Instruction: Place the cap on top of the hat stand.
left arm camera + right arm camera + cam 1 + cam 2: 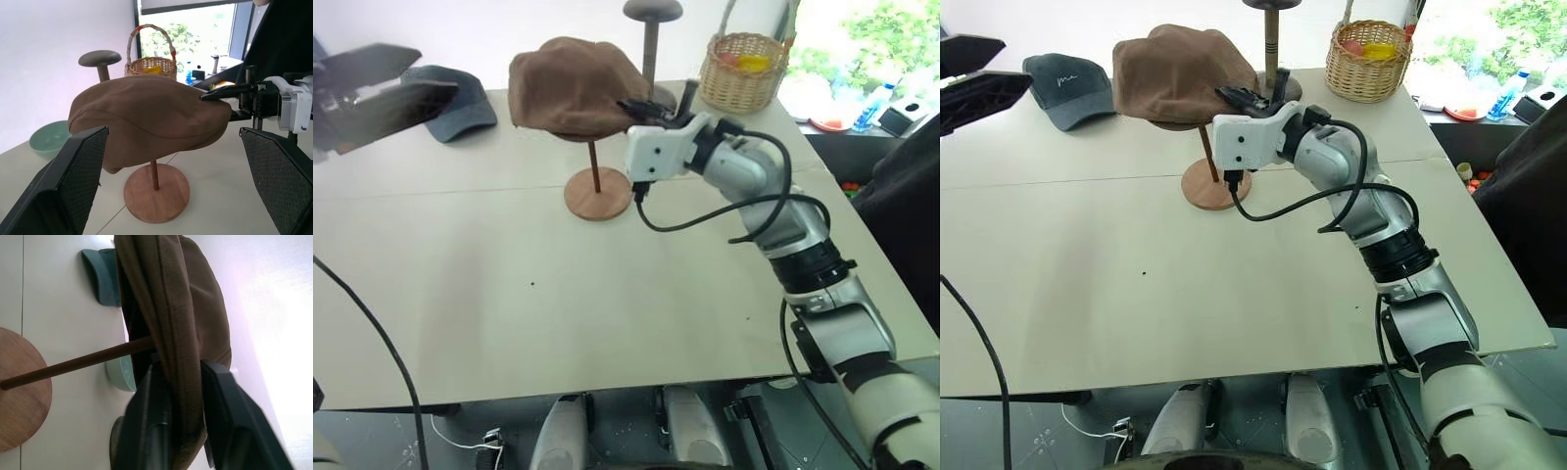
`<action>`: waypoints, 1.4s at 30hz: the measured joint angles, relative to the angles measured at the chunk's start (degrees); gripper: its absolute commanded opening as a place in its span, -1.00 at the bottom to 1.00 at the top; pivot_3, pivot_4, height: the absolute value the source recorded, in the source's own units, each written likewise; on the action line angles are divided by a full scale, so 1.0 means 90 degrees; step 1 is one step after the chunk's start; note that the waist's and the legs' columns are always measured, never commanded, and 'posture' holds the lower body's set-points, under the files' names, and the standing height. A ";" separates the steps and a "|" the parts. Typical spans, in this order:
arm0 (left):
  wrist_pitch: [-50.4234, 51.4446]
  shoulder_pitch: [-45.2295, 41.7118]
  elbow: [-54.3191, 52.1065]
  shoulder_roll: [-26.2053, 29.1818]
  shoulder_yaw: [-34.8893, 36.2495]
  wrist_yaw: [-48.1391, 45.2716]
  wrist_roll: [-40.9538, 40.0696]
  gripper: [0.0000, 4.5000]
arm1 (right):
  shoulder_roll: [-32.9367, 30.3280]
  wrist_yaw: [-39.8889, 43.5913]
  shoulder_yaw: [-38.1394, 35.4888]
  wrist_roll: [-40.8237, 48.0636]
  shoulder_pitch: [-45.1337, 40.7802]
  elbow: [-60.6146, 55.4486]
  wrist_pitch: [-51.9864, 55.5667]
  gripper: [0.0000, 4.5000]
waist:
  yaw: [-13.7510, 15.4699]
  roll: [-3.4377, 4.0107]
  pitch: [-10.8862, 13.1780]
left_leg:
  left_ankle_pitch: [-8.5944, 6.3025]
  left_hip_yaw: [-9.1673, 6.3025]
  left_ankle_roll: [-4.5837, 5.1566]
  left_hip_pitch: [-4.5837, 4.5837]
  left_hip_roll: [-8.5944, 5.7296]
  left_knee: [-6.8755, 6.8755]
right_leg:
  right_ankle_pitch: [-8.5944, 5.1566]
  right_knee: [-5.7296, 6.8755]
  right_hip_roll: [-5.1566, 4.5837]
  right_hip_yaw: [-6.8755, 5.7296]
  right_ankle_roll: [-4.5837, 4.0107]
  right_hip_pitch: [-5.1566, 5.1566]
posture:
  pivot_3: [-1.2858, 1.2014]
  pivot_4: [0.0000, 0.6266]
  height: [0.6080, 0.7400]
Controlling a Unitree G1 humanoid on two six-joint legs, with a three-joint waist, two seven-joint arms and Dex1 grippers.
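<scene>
The cap (1180,76) sits on the hat stand (1214,186), which stands toward the table's (1136,313) far edge, near its middle. A baseball cap (1067,86) lies left of it. Behind it stands a second stand (1271,39), and a basket (1368,61) sits at the far right corner.

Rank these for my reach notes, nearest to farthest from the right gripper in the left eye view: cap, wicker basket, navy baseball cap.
1. The cap, its edge between the right gripper's fingers.
2. Wicker basket, at the table's far right.
3. Navy baseball cap, far left, beyond the cap.
</scene>
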 measured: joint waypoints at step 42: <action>-0.2788 -0.1628 -0.1346 -0.1935 -0.4426 0.0020 0.5424 1.00 | -0.4203 0.3974 -0.3134 0.8622 0.0003 -0.1173 0.7379 0.95 | 0.0028 0.0001 0.0009 | -0.0002 0.0013 0.0004 -0.0008 0.0004 0.0012 | -0.0002 -0.0015 0.0000 0.0006 0.0001 0.0006 | 0.03 -0.52 1.00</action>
